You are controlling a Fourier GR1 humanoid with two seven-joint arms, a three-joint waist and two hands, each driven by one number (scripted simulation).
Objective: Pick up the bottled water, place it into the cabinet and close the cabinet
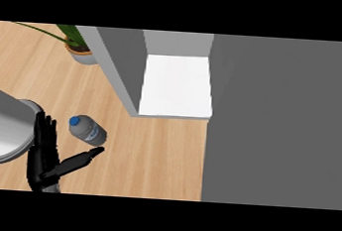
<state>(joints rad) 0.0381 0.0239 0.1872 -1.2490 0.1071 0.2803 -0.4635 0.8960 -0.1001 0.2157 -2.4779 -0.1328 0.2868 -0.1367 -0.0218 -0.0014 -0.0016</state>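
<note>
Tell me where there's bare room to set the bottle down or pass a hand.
The white cabinet shelf is bare, between the grey door and the grey panel. Bare counter lies below it, right of the bottled water. There is more bare wood below the plant. It is crowded at lower left, with the left hand beside the bottle.

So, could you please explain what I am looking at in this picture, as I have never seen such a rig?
This is one view from a humanoid robot's head, looking steeply down at a wooden counter. The black shape at lower left is its left hand, open and holding nothing; the right hand is out of view. Just beyond its thumb, the blue-capped bottled water rests on the counter. Farther back is the cabinet, open, with a white shelf inside. A potted plant sits at the upper left.
</note>
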